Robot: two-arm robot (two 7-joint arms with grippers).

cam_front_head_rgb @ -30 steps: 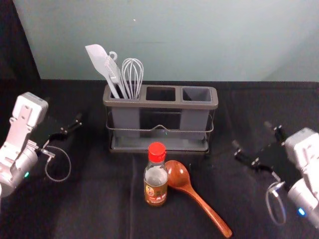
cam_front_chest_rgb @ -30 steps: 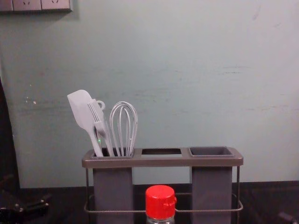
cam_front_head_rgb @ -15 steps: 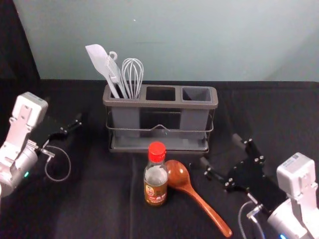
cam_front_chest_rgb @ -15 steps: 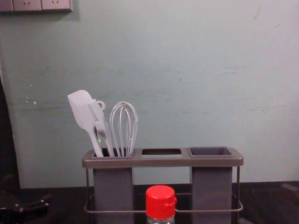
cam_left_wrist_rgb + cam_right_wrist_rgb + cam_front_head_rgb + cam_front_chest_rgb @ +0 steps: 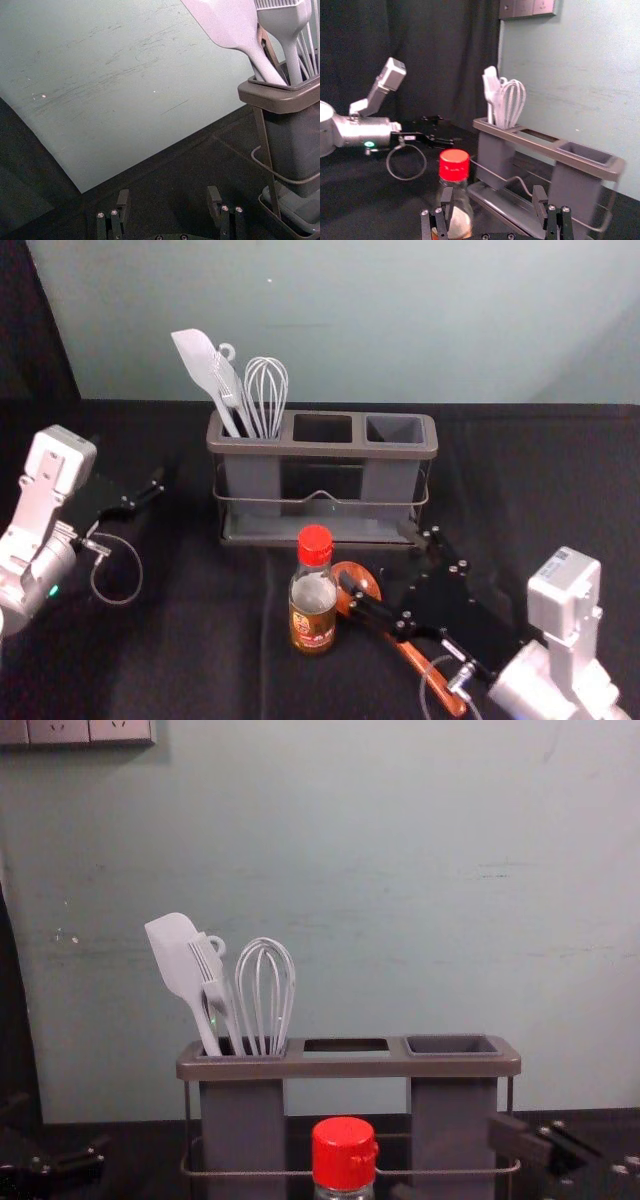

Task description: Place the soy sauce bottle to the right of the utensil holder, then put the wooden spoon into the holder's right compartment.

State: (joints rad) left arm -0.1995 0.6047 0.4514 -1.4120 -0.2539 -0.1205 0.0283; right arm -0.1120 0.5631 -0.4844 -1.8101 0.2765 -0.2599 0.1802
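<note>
Right gripper (image 5: pixel 377 556) wide open near bottle (image 5: pixel 312 605)

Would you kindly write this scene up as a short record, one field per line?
bottle: upright, red cap, in front of the utensil holder
wooden spoon: lying on the table, partly beneath the right gripper
holder's left compartment: spatula, brush, whisk
right gripper: open, over the spoon, near the bottle
left gripper: open, left of the holder
task state: bottle not yet placed, spoon not yet in
</note>
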